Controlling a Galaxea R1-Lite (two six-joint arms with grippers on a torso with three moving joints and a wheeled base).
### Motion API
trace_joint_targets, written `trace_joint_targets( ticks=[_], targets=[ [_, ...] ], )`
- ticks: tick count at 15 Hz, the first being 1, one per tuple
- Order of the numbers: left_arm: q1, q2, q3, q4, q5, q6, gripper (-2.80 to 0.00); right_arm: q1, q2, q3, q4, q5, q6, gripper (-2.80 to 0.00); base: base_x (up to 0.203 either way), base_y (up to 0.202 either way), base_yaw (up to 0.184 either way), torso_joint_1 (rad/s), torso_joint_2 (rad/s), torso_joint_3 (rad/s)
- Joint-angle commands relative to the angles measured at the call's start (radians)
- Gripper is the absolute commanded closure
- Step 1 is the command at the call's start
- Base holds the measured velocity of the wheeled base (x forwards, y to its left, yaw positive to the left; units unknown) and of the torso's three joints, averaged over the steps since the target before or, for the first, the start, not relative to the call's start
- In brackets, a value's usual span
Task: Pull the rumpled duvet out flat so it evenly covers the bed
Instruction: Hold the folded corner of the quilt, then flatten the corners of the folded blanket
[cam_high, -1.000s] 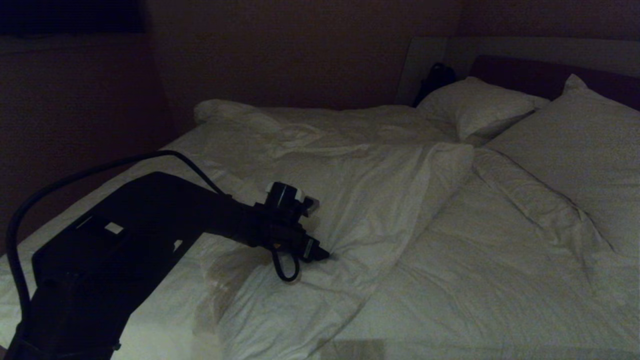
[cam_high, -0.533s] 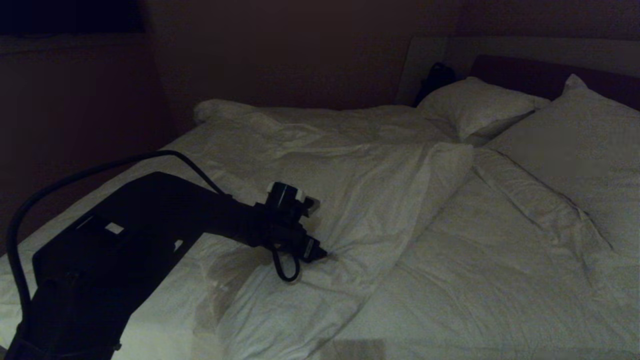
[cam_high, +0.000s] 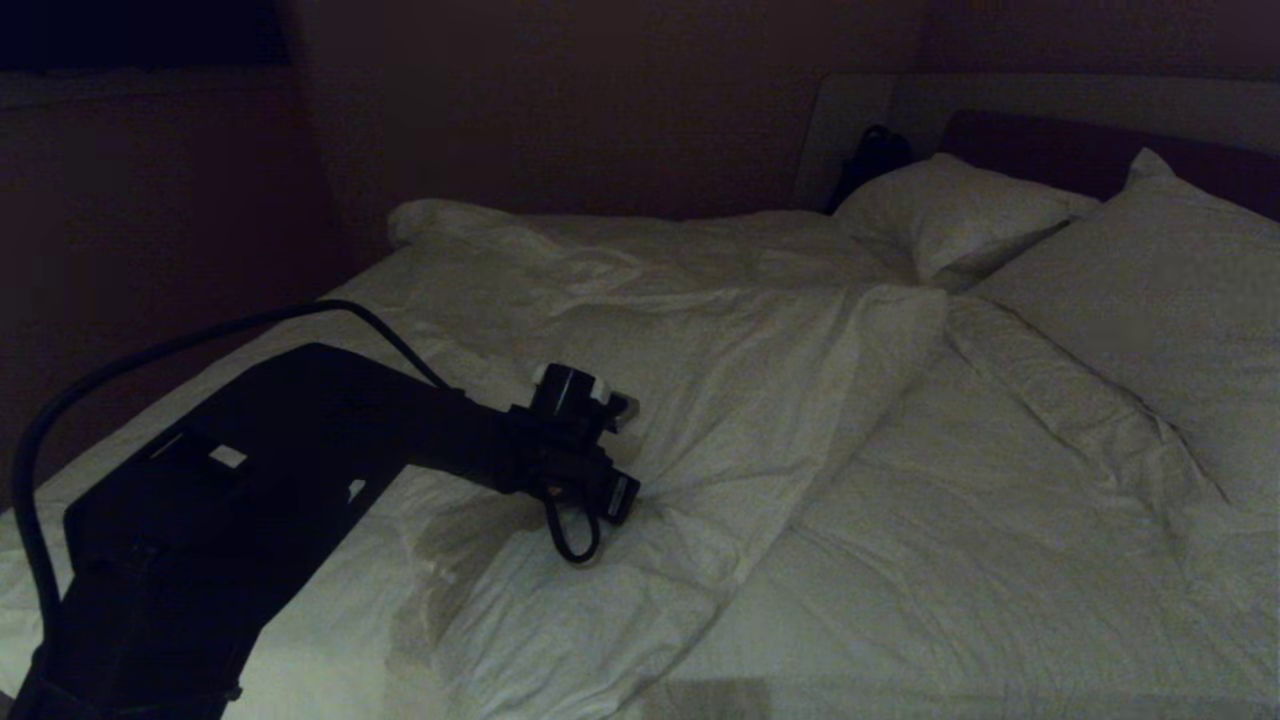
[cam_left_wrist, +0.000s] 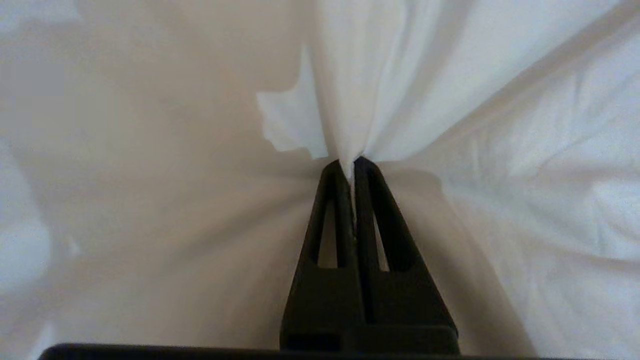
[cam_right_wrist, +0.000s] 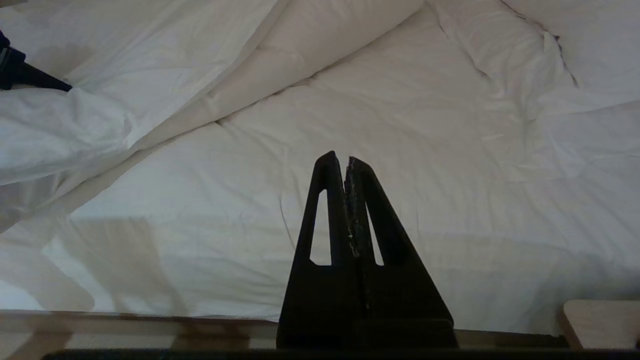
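- Pinching a fold of the duvet (cam_high: 700, 400) with the left tool (cam_left_wrist: 352, 167), near the duvet's folded-back edge on the bed (cam_high: 1000, 560).
- Keeping the right tool (cam_right_wrist: 346, 160) closed, empty, hanging over the bed's near side.
- Next, likely: opening the left tool to let go of the fold.

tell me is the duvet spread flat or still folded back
Folded back. The duvet lies bunched on the bed's left half, its edge turned over, leaving the sheet bare. The left gripper pinches a fold.

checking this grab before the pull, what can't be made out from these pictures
- Head view: left gripper fingers, hidden by its own wrist and the duvet folds.
- Left wrist view: how much cloth is pinched, hidden between the shut fingers.
- Head view: near side of the bed, cut off by the picture's lower edge.
- Head view: right gripper, out of frame.
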Motion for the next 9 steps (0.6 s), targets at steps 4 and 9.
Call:
trace_joint_targets(
  ticks=[4, 9],
  targets=[
    [0.001, -0.018, 0.011, 0.0, -0.001, 0.001, 0.0, 0.001, 0.001, 0.0, 0.0, 0.0, -0.001, 0.0, 0.0, 0.0, 0.0, 0.0, 0.0, 0.0],
    [0.001, -0.041, 0.026, 0.0, -0.001, 0.001, 0.0, 0.002, 0.0, 0.0, 0.0, 0.0, -0.001, 0.0, 0.0, 0.0, 0.0, 0.0, 0.0, 0.0]
  ],
)
